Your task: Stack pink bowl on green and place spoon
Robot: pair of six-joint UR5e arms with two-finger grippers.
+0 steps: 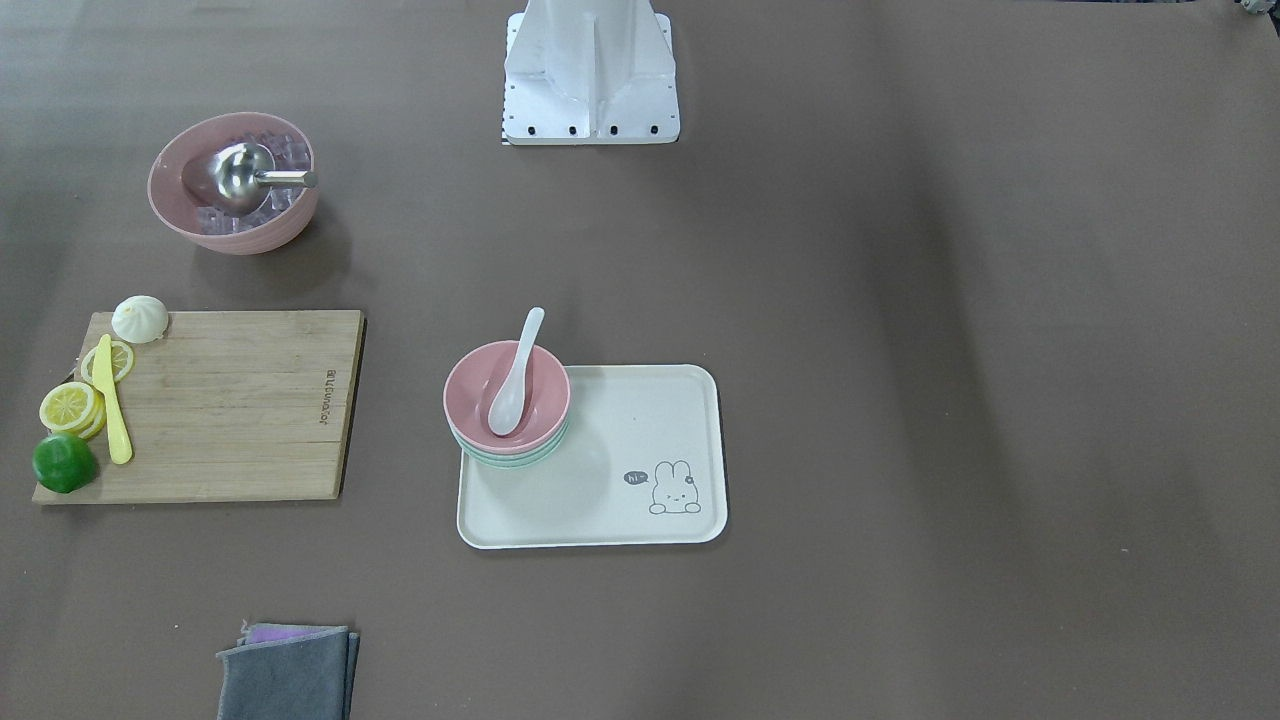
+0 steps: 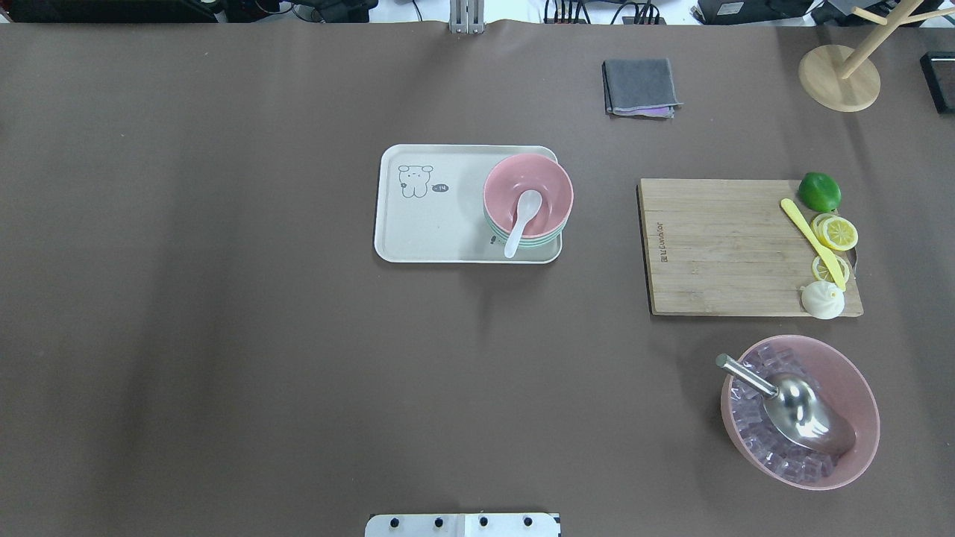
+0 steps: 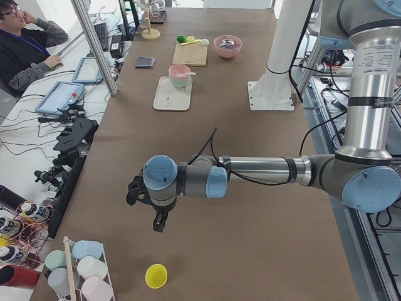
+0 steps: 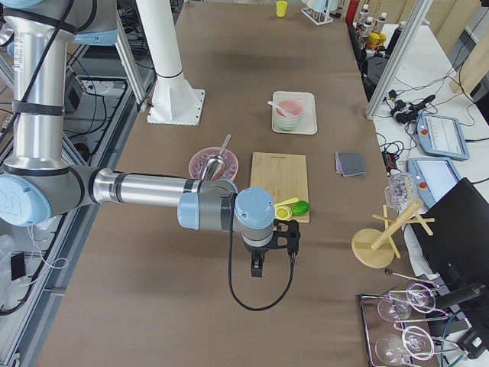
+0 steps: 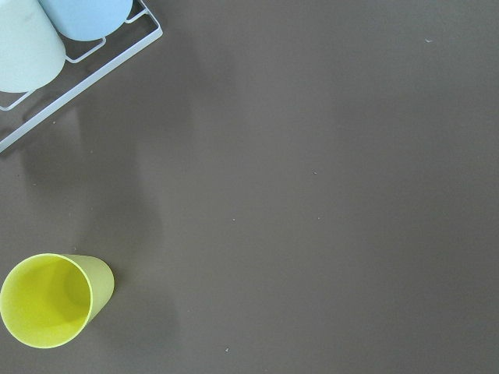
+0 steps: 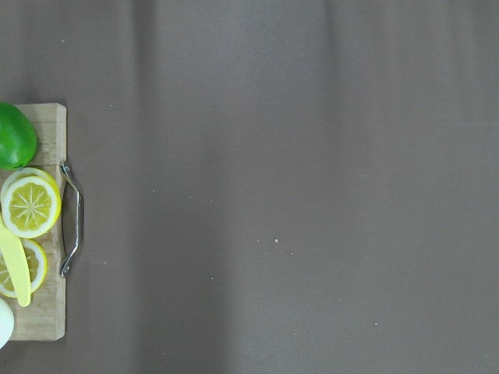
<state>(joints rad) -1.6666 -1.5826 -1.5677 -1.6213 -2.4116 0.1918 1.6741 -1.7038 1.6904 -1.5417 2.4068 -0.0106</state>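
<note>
The small pink bowl (image 1: 478, 385) sits on top of the nested mint-green bowls (image 1: 510, 459) at a corner of the cream tray (image 1: 640, 500). The white spoon (image 1: 517, 378) lies in the pink bowl (image 2: 548, 190) with its handle over the rim; it also shows in the overhead view (image 2: 521, 221). My left gripper (image 3: 159, 224) hangs over the table's left end, far from the tray. My right gripper (image 4: 257, 269) hangs over the right end, beyond the cutting board. Both show only in side views, so I cannot tell if they are open or shut.
A wooden cutting board (image 2: 724, 246) holds a lime, lemon slices, a yellow knife and a white bun. A larger pink bowl (image 2: 858, 406) holds ice cubes and a metal scoop. A grey cloth (image 2: 640, 86) lies at the far edge. A yellow cup (image 5: 51, 300) stands under the left wrist.
</note>
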